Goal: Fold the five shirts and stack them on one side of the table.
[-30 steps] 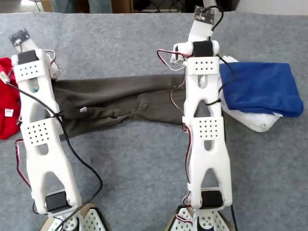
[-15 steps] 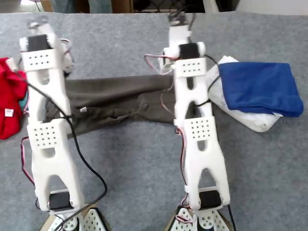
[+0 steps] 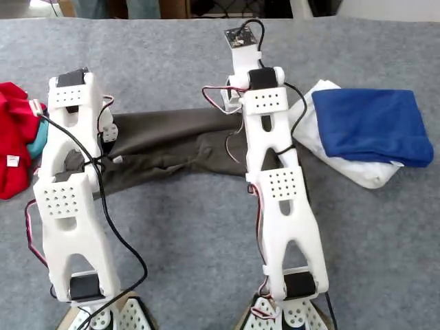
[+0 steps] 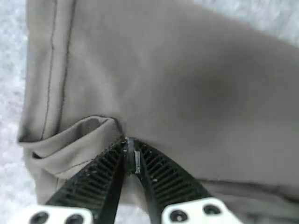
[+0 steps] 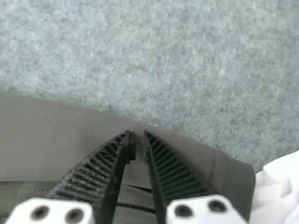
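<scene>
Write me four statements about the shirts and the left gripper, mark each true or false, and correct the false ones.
1. The blue shirt lies on top of the white shirt. True.
2. The left gripper hangs wide open over bare table. False: it is shut, pinching a fold of the olive shirt.
3. The red shirt lies at the robot's left side of the table. True.
4. The olive shirt is stacked on the blue shirt. False: it lies on the table in the middle, not on the blue shirt.
</scene>
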